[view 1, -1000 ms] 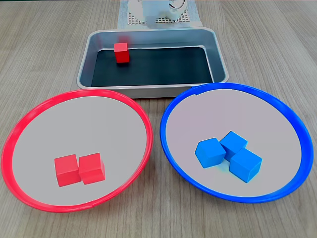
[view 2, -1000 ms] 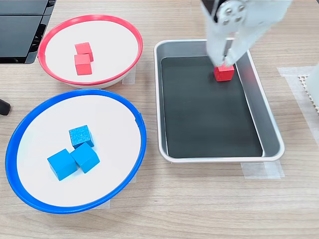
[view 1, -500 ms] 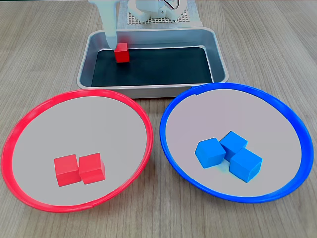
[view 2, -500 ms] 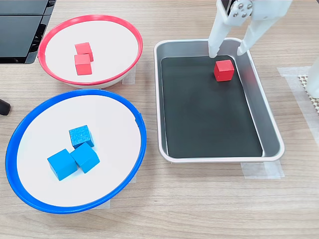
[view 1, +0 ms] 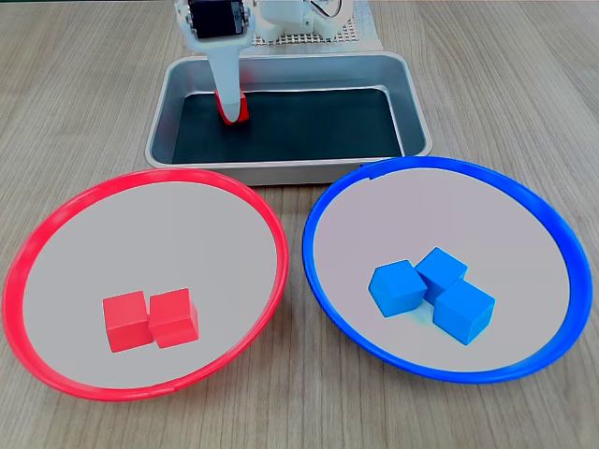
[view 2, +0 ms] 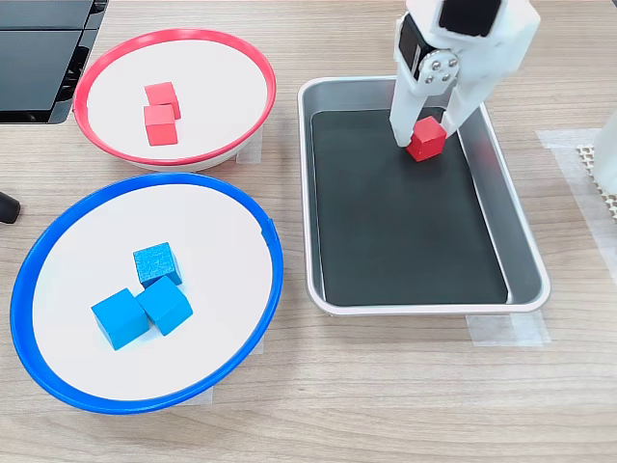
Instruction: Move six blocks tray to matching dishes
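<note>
Since half a second ago the gripper (view 2: 425,131) has descended into the tray (view 2: 521,253) and its fingers now sit on either side of the last red block (view 2: 426,142), narrowed onto it, at the upper right of a fixed view. The block (view 1: 236,108) appears tilted. Two red blocks (view 1: 150,319) lie touching in the red-rimmed dish (view 1: 56,220), lower left; three blue blocks (view 1: 432,292) cluster in the blue-rimmed dish (view 1: 552,224), lower right.
</note>
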Robot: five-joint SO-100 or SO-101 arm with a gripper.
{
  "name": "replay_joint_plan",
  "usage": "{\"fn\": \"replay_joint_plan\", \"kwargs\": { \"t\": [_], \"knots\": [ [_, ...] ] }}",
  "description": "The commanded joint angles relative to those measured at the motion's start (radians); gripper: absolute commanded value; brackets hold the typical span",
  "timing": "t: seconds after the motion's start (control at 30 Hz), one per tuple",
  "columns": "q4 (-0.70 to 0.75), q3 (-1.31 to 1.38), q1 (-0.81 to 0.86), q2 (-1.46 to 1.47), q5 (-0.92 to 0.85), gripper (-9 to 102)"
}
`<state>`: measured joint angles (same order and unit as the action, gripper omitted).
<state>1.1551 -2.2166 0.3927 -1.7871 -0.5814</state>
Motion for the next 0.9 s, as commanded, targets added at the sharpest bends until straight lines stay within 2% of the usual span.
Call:
{"fn": "replay_joint_plan", "kwargs": {
  "t": [0.0, 0.1, 0.2, 0.27, 0.3, 0.37, 0.43, 0.57, 0.7, 0.87],
  "knots": [
    [-0.009, 0.021, -0.014, 0.003, 0.012, 9],
    [-0.002, 0.031, -0.032, 0.005, 0.005, 1],
    [0.109, 0.118, -0.075, -0.012, 0.044, 0],
    [0.199, 0.225, -0.121, -0.025, 0.135, 0],
    [0.262, 0.356, -0.17, -0.026, 0.267, 0],
    [0.296, 0.538, -0.216, -0.003, 0.433, 0],
    [0.267, 0.667, -0.232, 0.029, 0.568, 0],
    [0.098, 0.819, -0.207, 0.106, 0.73, 0],
    [-0.109, 0.815, -0.149, 0.206, 0.718, 2],
    [-0.23, 0.732, -0.094, 0.288, 0.663, 19]
  ]
}}
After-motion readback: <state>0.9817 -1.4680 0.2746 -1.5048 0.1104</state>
